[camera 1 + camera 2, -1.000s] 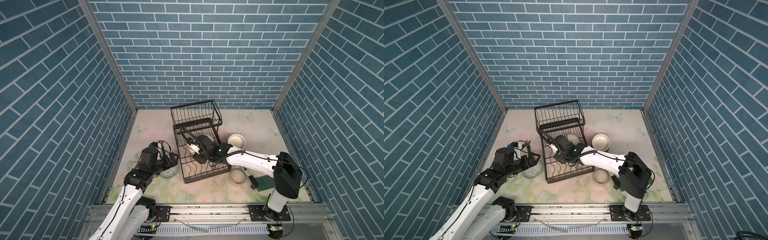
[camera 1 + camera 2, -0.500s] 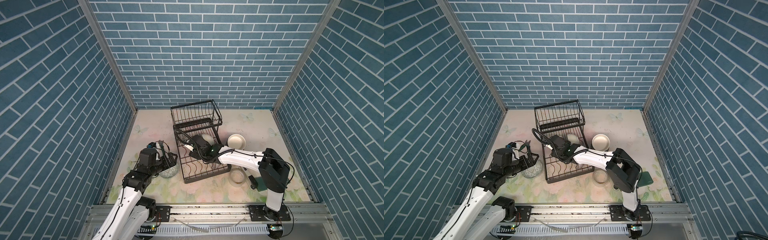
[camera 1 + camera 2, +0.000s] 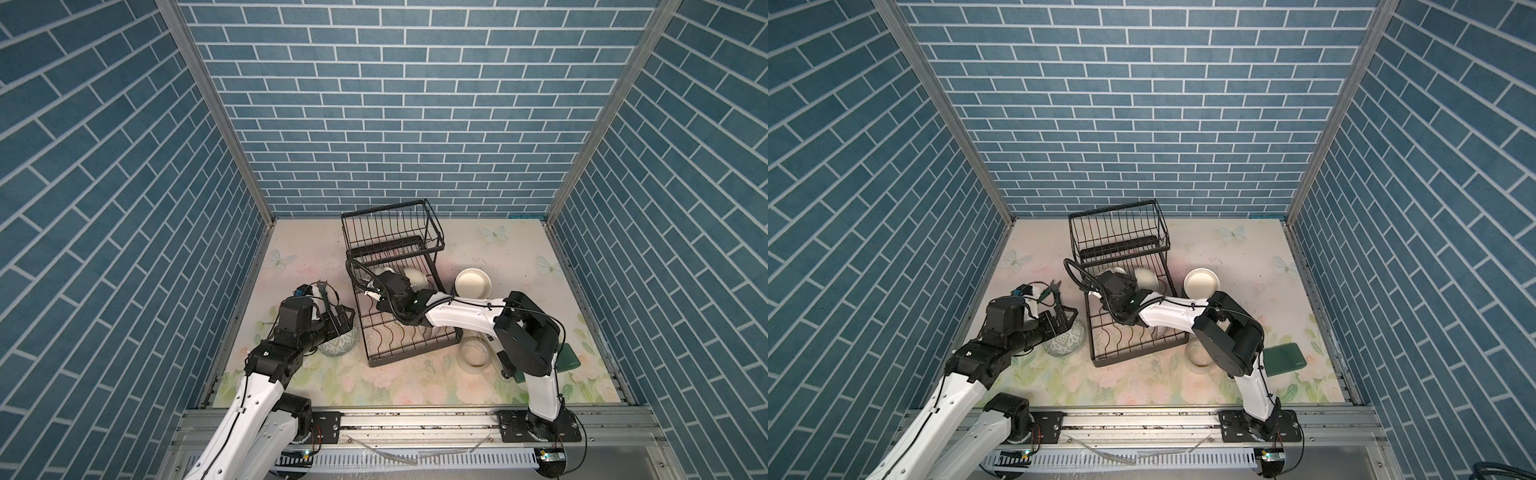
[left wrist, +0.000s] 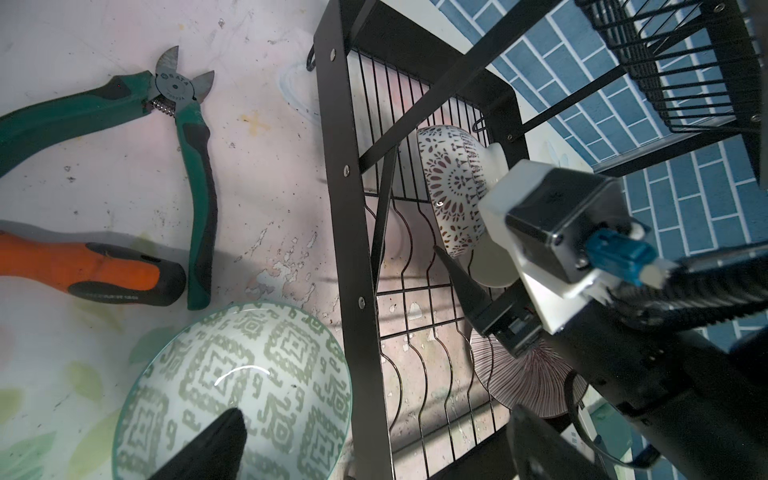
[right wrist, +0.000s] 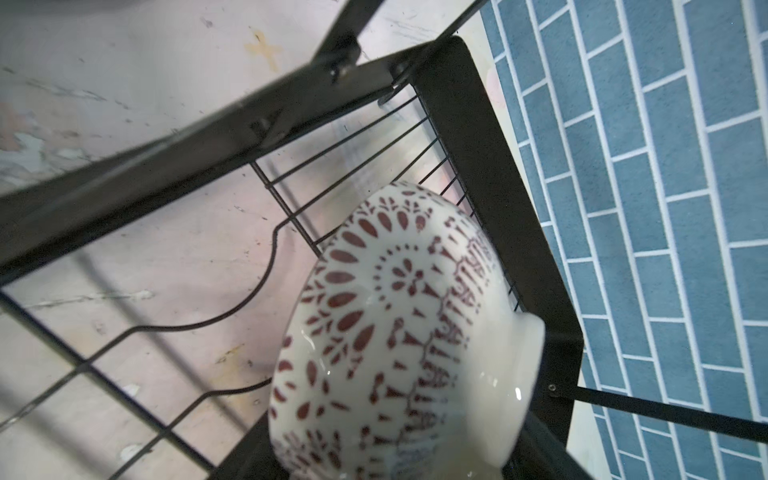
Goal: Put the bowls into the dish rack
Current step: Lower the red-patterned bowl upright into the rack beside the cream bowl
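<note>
The left gripper (image 4: 374, 411) is spread as wide as it goes and holds nothing. One black finger (image 4: 216, 444) hangs over a round ceramic bowl with a pale green geometric pattern (image 4: 232, 374). This bowl sits on the table just outside the long side of the large black wire two-tier dish rack (image 4: 353, 208). The other finger is over the rack's lower tray, so the frame runs between the two.

The right gripper (image 3: 387, 279) reaches into that lower tray, under the raised basket, and is closed on a white ceramic bowl with a red-brown floral pattern (image 5: 395, 332). The bowl is tipped on its side with its foot toward the tray's end frame. One dark finger lies against its rim, while the other is hidden behind the wrist camera.

Just beside the held bowl, still inside the tray, rests a plain cream ceramic bowl (image 3: 415, 277). Back from the fingers, under the right wrist, a brown-striped bowl (image 4: 532, 386) lies among the curved dividers.
</note>
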Motion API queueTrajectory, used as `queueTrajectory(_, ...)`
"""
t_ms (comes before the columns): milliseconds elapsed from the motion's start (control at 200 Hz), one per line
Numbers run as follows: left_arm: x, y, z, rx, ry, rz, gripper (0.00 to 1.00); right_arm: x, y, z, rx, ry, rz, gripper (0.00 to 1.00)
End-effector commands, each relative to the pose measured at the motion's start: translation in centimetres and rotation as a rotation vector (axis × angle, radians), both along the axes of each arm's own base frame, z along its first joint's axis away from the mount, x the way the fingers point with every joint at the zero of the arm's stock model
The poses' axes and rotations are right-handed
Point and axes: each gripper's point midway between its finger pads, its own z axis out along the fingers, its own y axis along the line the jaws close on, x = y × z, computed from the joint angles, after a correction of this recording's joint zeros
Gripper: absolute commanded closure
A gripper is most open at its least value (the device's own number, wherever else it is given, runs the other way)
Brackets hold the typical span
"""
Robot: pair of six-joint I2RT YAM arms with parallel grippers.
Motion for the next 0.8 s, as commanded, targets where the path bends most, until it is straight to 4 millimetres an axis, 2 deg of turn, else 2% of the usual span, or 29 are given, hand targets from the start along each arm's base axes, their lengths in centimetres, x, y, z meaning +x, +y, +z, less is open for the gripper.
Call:
queueTrajectory(0, 0.1, 0.2, -0.5, 0.002, 0.007, 0.007, 0.0, 2.8, 1.3, 3.8, 0.023, -0.15, -0.009, 0.57)
queueTrajectory(665, 0.2, -0.1, -0.8, -0.009, 0.016, -0.001, 0.0, 8.3, 0.5, 2.3, -0.042, -0.237, -0.084, 0.56)
queueTrajectory(795, 0.3, -0.2, -0.9, -0.013, 0.018, -0.003, 0.0, 9.0, 0.1, 3.0, -0.042, -0.256, -0.102, 0.56)
